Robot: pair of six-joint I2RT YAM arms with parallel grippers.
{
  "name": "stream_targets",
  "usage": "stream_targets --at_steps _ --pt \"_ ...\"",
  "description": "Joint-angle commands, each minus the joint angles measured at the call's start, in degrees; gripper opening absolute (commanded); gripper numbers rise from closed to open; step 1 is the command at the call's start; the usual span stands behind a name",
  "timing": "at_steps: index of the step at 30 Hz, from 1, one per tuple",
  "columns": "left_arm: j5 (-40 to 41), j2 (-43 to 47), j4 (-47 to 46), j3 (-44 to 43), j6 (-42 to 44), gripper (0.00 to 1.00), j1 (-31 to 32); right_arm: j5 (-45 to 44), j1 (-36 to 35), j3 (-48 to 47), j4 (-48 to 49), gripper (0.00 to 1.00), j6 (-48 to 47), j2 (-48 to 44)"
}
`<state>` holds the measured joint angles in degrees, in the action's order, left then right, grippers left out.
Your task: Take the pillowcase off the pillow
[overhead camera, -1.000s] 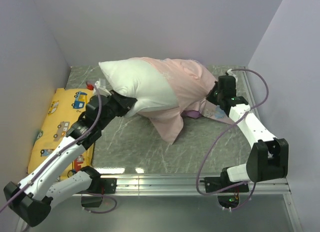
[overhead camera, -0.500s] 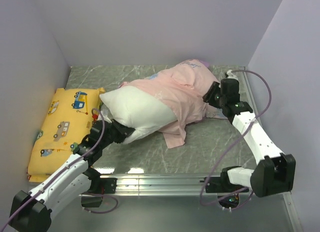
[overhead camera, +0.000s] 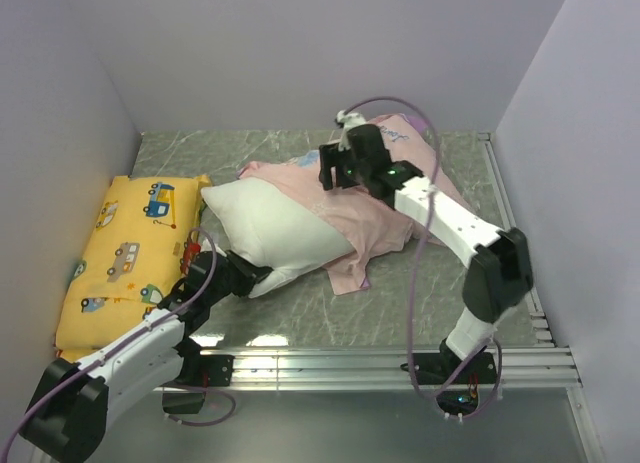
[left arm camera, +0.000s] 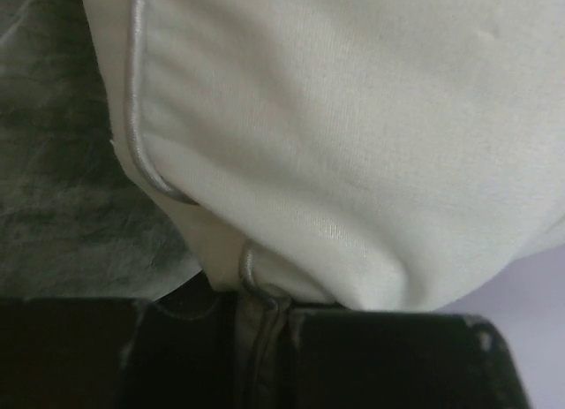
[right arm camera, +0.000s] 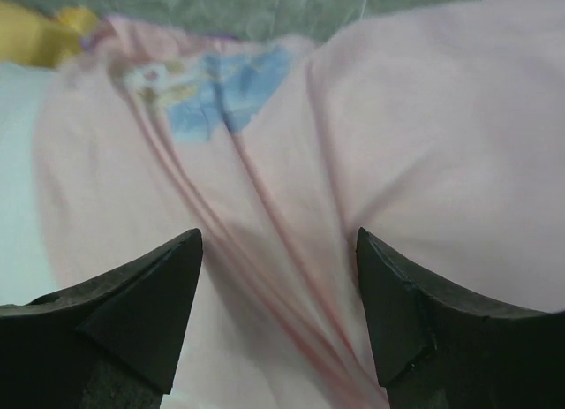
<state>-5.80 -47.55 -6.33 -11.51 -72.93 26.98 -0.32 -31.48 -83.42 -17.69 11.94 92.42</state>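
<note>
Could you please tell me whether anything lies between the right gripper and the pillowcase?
Nothing visible does: the right gripper hangs with open jaws directly over the pale pink pillowcase, with only its folds below them.

Your left arm (overhead camera: 130,348) & right arm (overhead camera: 440,213): white links, black joints, purple cable (overhead camera: 413,283) each. Your right gripper (right arm camera: 278,241) has black wedge fingers; green LED (overhead camera: 457,398) sits at 6 o'clock.

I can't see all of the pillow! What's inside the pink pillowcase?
One end of the white pillow goes into the pillowcase; the other end sticks out bare. How far it reaches inside cannot be seen, because the fabric covers it.
</note>
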Motion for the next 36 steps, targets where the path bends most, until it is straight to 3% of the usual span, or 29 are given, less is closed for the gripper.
stream_targets --at_steps 1,4,5,9,12,14,18,23,25,26,28,29,32,36 --pt "-0.5 -0.9 -0.9 1.6 -1.2 0.01 0.3 -4.9 -2.2 -4.9 -4.0 0.77 -4.6 7.0" --pt "-0.4 -1.0 -0.2 1.0 -0.7 0.0 0.3 -12.8 -2.4 -10.1 -8.3 0.66 -3.5 12.4" --pt "-0.2 -0.2 1.0 0.7 -0.7 0.01 0.3 -15.4 -2.1 -11.1 -9.0 0.47 -3.2 13.2" --pt "1.1 4.3 5.2 0.3 -0.8 0.01 0.2 -24.2 3.9 -14.5 -12.3 0.0 2.6 13.6" --pt "1.8 9.0 10.3 0.2 -1.1 0.0 0.2 -21.1 13.9 -14.5 -13.4 0.0 8.5 12.2" --pt "2.5 12.9 12.4 0.3 -1.2 0.0 0.2 -19.6 20.1 -13.4 -12.6 0.0 10.5 11.2" --pt "3.3 16.9 16.6 0.3 -1.1 0.01 0.1 -13.1 25.3 -14.0 -13.1 0.0 12.6 12.3" --pt "3.6 15.7 16.4 -0.3 -0.6 0.0 0.0 -12.1 21.4 -9.9 -9.9 0.0 11.4 9.9" --pt "3.6 15.3 15.2 -1.8 0.1 0.0 0.0 -7.5 20.3 -8.8 -10.4 0.02 10.8 9.5" --pt "3.8 15.2 14.6 -2.5 0.5 0.0 0.0 -7.0 19.6 -8.6 -11.0 0.18 10.5 9.4" --pt "4.4 14.7 14.2 -4.7 2.4 0.01 0.0 -8.0 16.9 -6.3 -11.2 0.37 9.2 6.4" --pt "4.9 13.2 14.8 -7.8 3.3 0.0 0.0 -9.3 16.2 -5.3 -11.3 0.53 8.9 4.7" --pt "5.6 8.9 16.6 -15.2 7.1 0.0 0.0 -9.0 14.0 -0.4 -11.0 0.69 9.1 -4.1" --pt "7.6 7.0 17.0 -19.5 9.6 0.01 0.1 -7.4 11.4 15.7 -5.1 0.77 12.1 -21.4"
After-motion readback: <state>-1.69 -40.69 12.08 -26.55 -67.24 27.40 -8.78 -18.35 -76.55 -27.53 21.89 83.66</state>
